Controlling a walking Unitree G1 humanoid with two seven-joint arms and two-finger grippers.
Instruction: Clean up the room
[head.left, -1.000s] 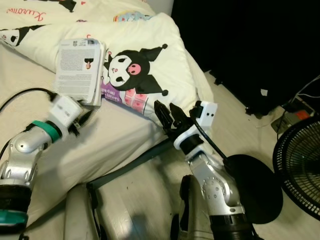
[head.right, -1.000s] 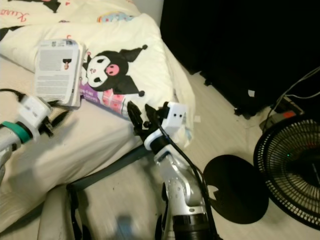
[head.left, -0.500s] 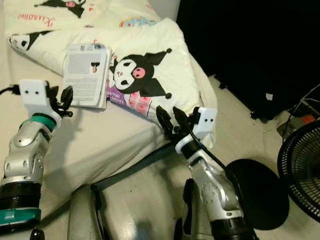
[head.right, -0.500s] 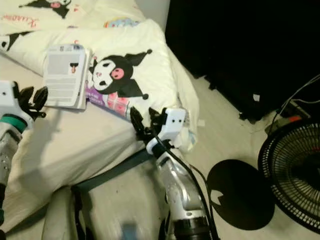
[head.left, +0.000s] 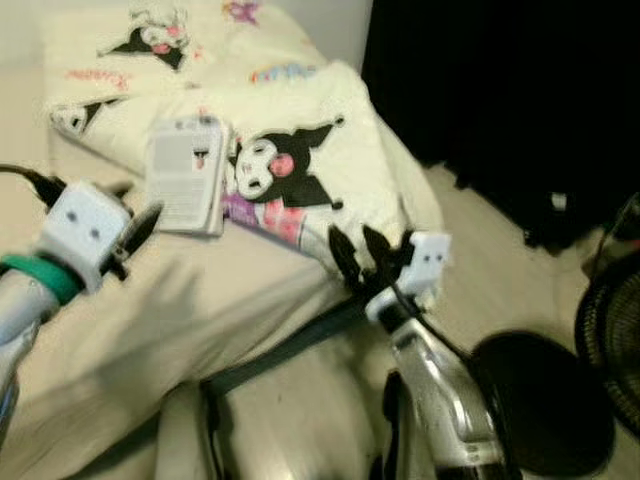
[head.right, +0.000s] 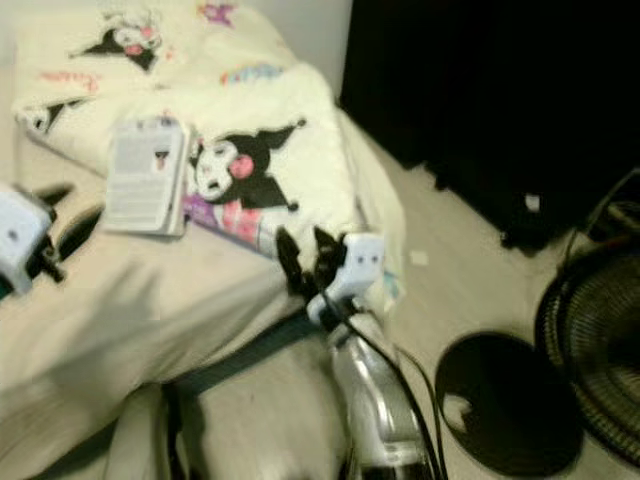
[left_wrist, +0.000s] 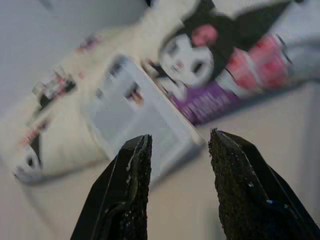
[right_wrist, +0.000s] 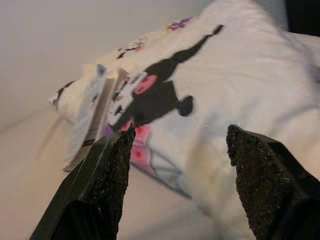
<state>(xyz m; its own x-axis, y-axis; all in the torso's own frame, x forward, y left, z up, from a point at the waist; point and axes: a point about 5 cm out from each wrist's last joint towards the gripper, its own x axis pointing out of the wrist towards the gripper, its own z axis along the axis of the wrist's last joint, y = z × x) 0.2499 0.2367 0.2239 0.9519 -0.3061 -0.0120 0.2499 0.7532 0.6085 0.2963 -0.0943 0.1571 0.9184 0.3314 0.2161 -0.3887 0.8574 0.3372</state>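
A white booklet with printed text (head.left: 190, 172) lies on the cream bed, partly over the cartoon-print blanket (head.left: 300, 140); the left wrist view has the booklet (left_wrist: 135, 117) ahead of the fingers. My left gripper (head.left: 143, 222) hovers open just short of the booklet's near left corner, holding nothing. My right gripper (head.left: 362, 255) stands open over the bed's right edge, beside the blanket's purple and pink print (right_wrist: 150, 150). The frames are blurred.
The bed sheet (head.left: 150, 320) stretches in front of the booklet. A black fan base (head.left: 540, 400) and a fan cage (head.left: 615, 350) stand on the light floor at right. Dark furniture (head.left: 500, 90) fills the back right. A dark bed frame bar (head.left: 280, 350) runs below the mattress.
The whole view has shifted, so the camera moved. My left gripper has come up and to the left. The right gripper stays open over the bed edge.
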